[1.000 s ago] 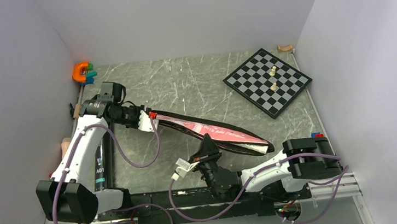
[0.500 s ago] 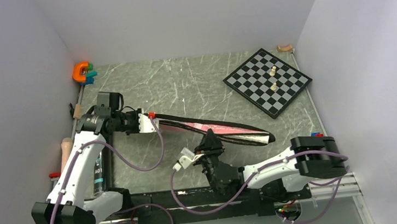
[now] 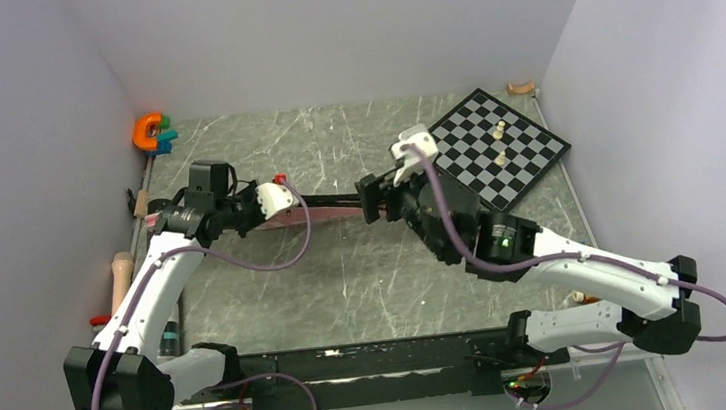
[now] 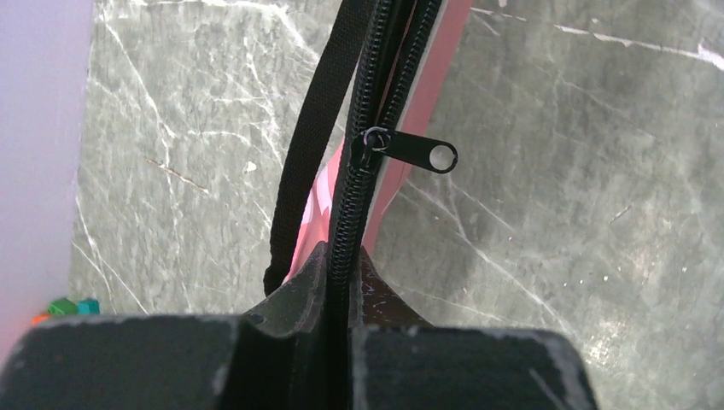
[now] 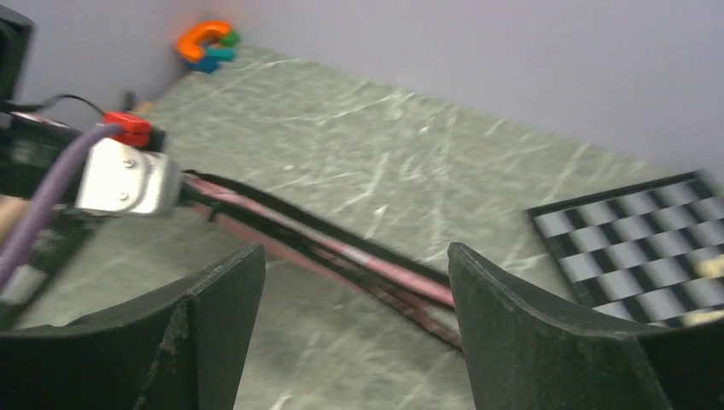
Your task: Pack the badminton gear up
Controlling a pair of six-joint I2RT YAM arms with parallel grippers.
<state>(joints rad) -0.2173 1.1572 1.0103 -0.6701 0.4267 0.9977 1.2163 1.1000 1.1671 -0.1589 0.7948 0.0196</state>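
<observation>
Grey marble table. The pink racket bag is mid-table, seen edge-on, running from the left gripper to the right gripper. Its black strap hangs alongside the zipper. Chessboard with pale pieces is at far right, just behind the right arm. Left gripper is pressed together, pinching the bag's zipper edge at its left end. Right gripper has its fingers spread wide at the bag's right end and grips nothing. Orange C-shaped toy is in the far left corner. Black zipper pull sticks out sideways near the left gripper.
</observation>
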